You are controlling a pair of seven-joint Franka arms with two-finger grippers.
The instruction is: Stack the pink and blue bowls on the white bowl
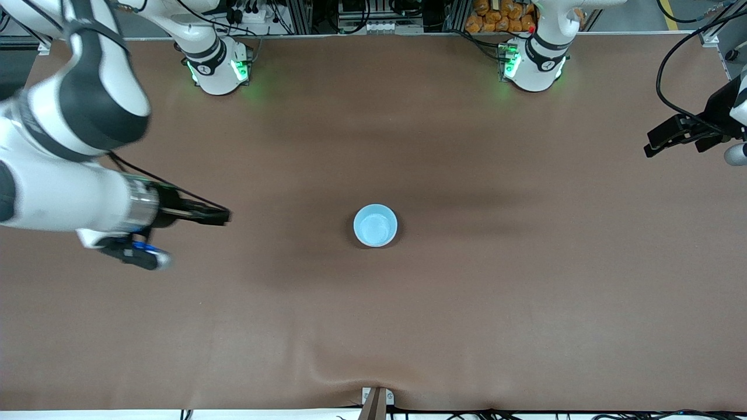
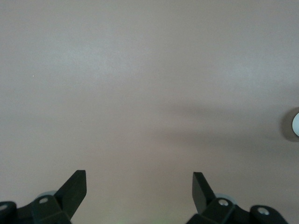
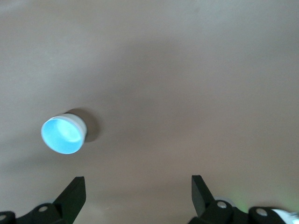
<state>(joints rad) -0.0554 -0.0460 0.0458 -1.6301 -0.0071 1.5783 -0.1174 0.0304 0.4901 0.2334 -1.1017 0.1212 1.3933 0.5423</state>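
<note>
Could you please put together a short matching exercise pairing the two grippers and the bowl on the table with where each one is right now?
Things:
1. left gripper
2. right gripper
3. blue bowl

Places and states:
A. standing on the brown table near its middle, top of a stack whose white side shows in the right wrist view
B. open and empty, over the right arm's end of the table
C. open and empty, at the edge of the left arm's end of the table

Pairs: 1-C, 2-B, 3-A
</note>
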